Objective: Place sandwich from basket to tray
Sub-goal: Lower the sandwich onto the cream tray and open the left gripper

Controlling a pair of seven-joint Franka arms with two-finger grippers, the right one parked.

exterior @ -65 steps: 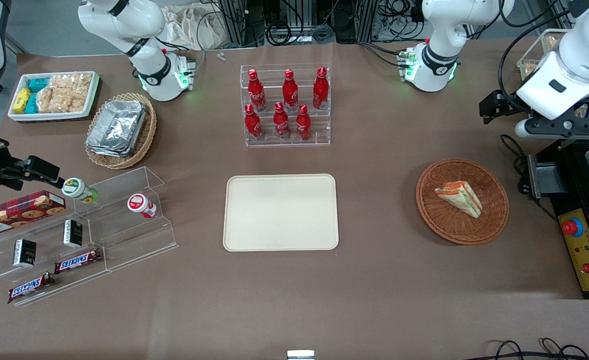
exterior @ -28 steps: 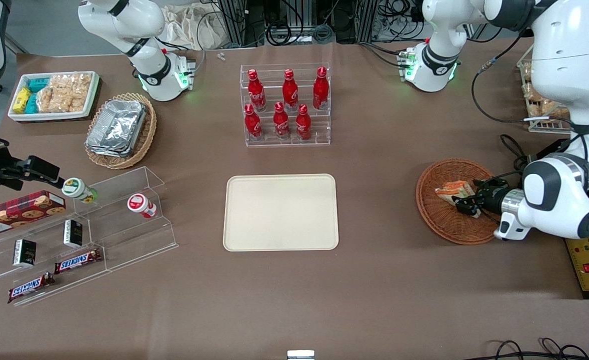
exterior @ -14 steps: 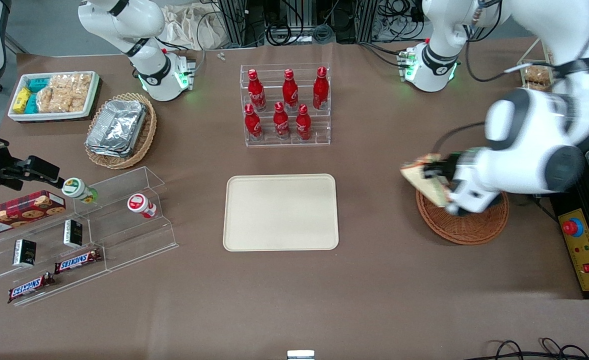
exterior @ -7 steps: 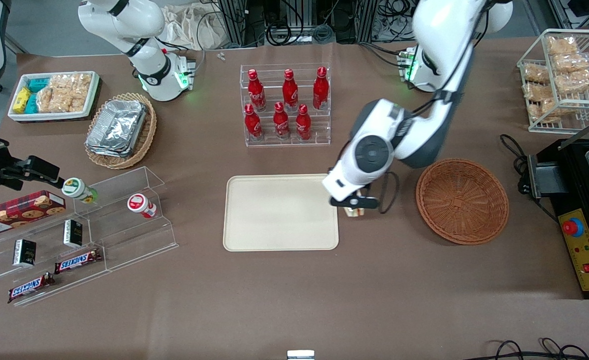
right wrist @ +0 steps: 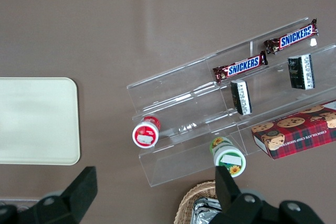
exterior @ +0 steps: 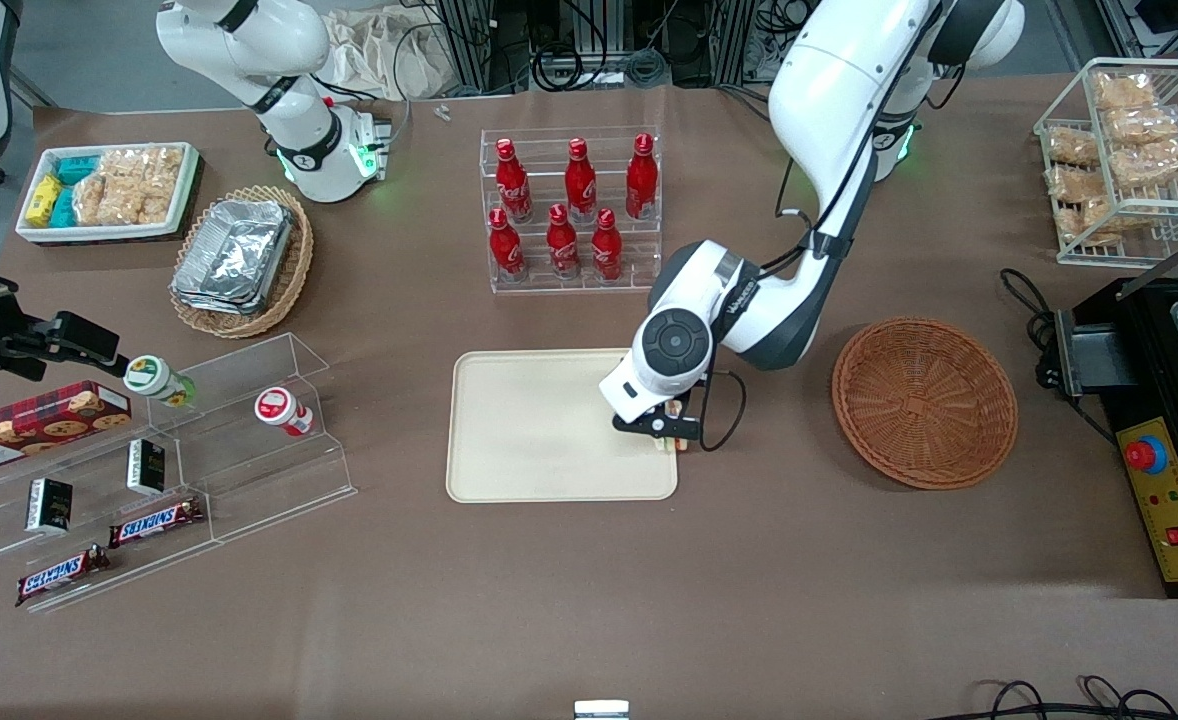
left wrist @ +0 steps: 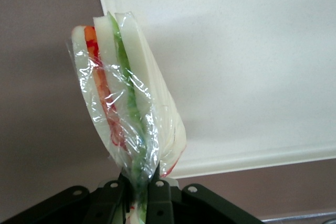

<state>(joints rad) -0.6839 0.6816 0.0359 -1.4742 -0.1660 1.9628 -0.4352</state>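
— Where is your sandwich (left wrist: 126, 114)?

— Wrapped in film, it hangs above the tray (exterior: 539, 440) corner nearest the basket (exterior: 924, 402), your gripper (exterior: 671, 436) fingers (left wrist: 157, 203) clamped on its lower tip.

— And the basket?

— It sits on the bench (exterior: 749, 560) with nothing in it, toward your working arm's end.

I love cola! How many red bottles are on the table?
6, all in the clear rack: back row; front row. The tool, holding the sandwich, is over the tray's corner.
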